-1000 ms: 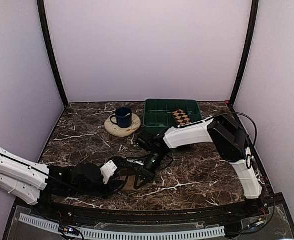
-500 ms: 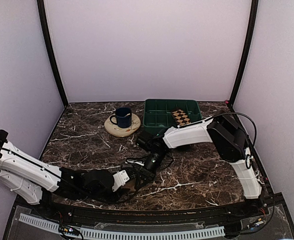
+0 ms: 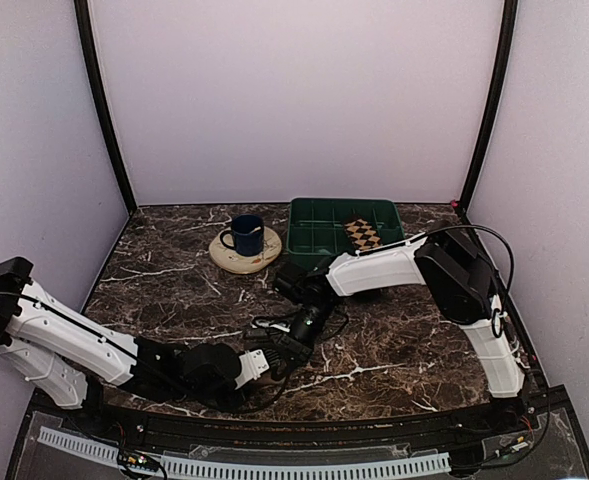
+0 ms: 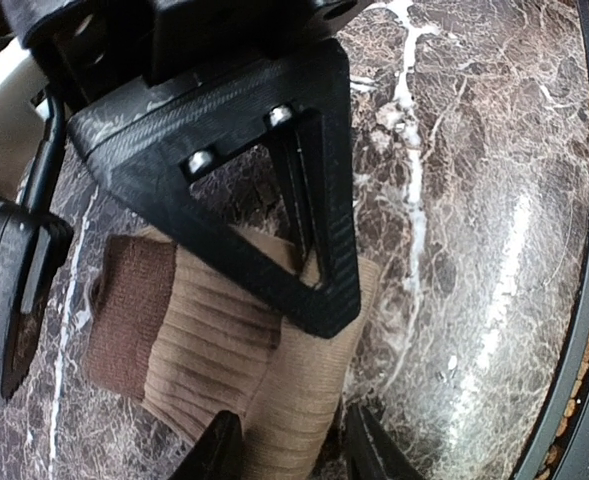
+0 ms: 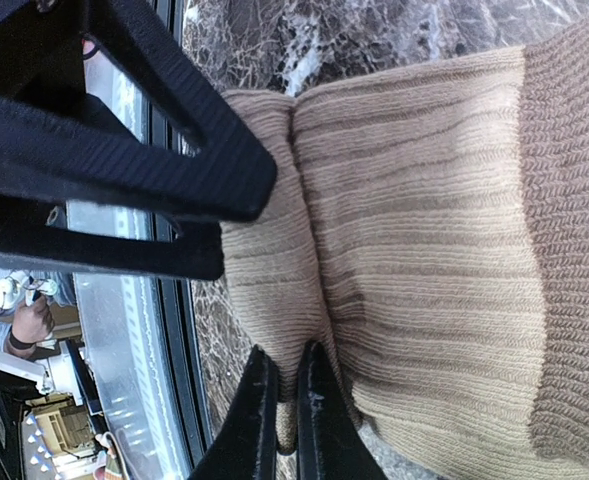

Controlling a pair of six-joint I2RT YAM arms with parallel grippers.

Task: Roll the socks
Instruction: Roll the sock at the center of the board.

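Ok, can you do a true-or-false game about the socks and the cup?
1. The mug is inside the bin. False: it stands on a round coaster, left of the bin.
2. The argyle sock lies in the bin. True.
3. The right claw is pinching the tan sock. True.
4. The tan sock is in the bin too. False: it lies on the table, near the front edge.
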